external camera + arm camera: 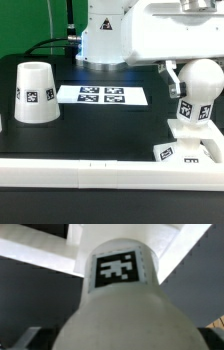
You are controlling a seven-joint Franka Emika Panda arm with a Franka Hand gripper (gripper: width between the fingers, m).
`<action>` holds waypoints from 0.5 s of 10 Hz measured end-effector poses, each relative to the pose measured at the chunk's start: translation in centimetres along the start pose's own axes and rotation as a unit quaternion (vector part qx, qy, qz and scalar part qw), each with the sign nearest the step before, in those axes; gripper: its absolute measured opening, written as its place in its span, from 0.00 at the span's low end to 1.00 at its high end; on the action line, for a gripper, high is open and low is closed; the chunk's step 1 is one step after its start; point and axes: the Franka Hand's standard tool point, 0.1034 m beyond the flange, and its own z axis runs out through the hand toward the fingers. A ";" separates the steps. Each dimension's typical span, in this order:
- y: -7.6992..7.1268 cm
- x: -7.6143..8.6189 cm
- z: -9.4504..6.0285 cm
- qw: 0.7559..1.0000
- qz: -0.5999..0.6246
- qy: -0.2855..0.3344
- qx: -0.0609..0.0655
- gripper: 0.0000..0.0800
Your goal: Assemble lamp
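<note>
The white bulb (pixel 204 80) stands upright, its tagged stem set in the flat square base (pixel 200 150) at the exterior view's right. My gripper (pixel 190 85) comes down from the white arm and is shut on the bulb's round head. One dark finger (pixel 172 77) shows at its left side; the other is hidden. In the wrist view the bulb (pixel 120 308) fills the frame between my gripper (pixel 122 339), with dark fingers (pixel 28 338) at both sides. The cone shade (pixel 34 92) stands alone at the exterior view's left.
The marker board (pixel 101 95) lies flat on the black table between the shade and the bulb. A long white rail (pixel 100 172) runs along the table's front edge. The robot's white body (pixel 105 35) stands behind the marker board.
</note>
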 end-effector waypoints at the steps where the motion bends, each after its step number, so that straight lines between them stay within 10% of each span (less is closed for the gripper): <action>1: 0.0 0.0 0.0 1.000 0.000 0.000 0.000 0.85; 5: 0.1 0.6 -0.9 1.000 -0.002 0.001 0.000 0.87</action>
